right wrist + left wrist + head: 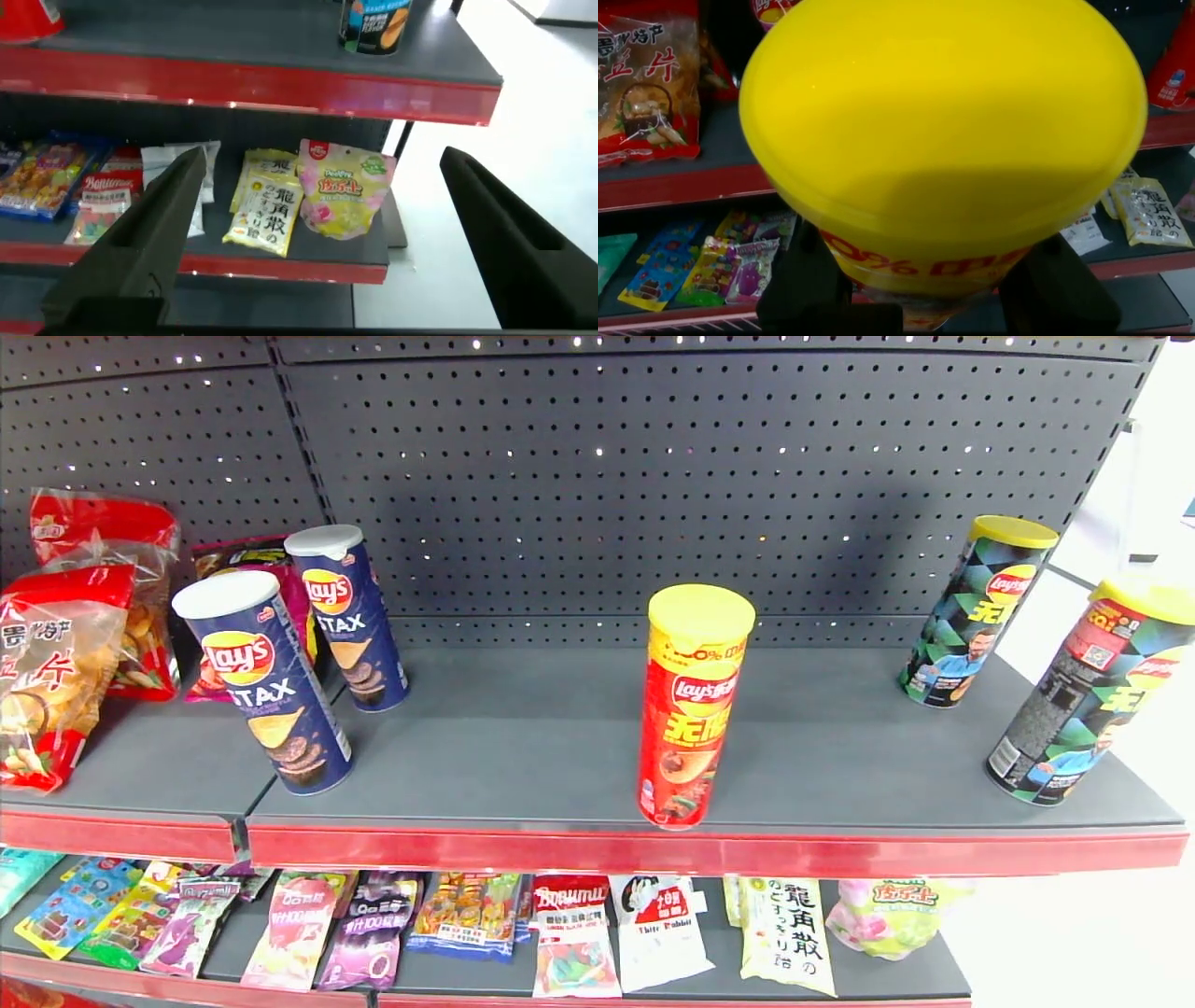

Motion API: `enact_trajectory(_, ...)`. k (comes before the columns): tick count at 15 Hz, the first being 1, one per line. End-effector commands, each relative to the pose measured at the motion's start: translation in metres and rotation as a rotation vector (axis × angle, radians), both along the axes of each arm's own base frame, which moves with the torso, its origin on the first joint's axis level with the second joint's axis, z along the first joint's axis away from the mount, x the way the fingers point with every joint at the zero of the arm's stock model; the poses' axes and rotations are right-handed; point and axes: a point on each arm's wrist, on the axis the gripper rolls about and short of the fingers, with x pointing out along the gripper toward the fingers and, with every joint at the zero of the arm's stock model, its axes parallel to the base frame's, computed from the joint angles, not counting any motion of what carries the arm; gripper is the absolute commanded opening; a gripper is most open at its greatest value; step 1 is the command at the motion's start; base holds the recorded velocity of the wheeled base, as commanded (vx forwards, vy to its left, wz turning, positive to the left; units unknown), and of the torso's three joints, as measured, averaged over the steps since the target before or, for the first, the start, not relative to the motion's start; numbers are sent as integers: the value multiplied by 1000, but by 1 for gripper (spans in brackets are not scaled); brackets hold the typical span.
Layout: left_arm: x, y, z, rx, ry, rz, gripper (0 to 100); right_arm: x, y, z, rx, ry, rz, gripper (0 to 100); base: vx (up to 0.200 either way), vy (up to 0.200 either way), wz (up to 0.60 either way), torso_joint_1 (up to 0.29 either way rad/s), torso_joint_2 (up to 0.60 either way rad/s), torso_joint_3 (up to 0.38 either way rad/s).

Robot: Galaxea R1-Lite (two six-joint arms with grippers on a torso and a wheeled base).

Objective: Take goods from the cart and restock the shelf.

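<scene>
A chip can with a yellow lid (943,121) and a red body sits between the dark fingers (814,291) of my left gripper (934,301), which is shut on it, in front of the shelf. On the grey upper shelf (560,737) a matching red can (693,705) stands upright near the front edge. My right gripper (327,243) is open with nothing between its fingers (154,238). It faces the lower shelf, where snack packets (346,187) lie.
Two blue cans (266,677) and red snack bags (56,663) stand at the upper shelf's left. Two green-patterned cans (976,611) stand at its right end. Free room lies on either side of the red can. Several candy packets (579,933) lie on the lower shelf.
</scene>
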Motion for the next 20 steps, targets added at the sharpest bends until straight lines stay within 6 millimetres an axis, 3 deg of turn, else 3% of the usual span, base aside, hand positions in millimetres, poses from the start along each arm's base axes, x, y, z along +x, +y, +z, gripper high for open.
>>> enact_trajectory(1, 0, 0, 0, 0, 1, -3, 0, 1, 0, 0, 0, -6, -1, 100, 0, 0, 0, 0, 0, 0)
enact_trajectory(5, 1, 0, -1, 1, 9, -31, 0, 5, 3, -8, -16, -32, 151, 100, 0, 0, 0, 0, 0, 0)
enact_trajectory(9, 0, 0, -1, -1, 0, -30, 0, 8, 0, -15, 74, -19, -1, 100, 0, 0, 0, 0, 0, 0)
enact_trajectory(18, -1, 0, 0, -1, -6, -31, 0, 8, 0, -14, 72, -31, 3, 100, 0, 0, 0, 0, 0, 0)
enact_trajectory(20, -1, 0, 0, 0, -8, -31, 0, 8, 0, -14, 72, -29, 3, 100, 0, 0, -600, 2, 5, 2)
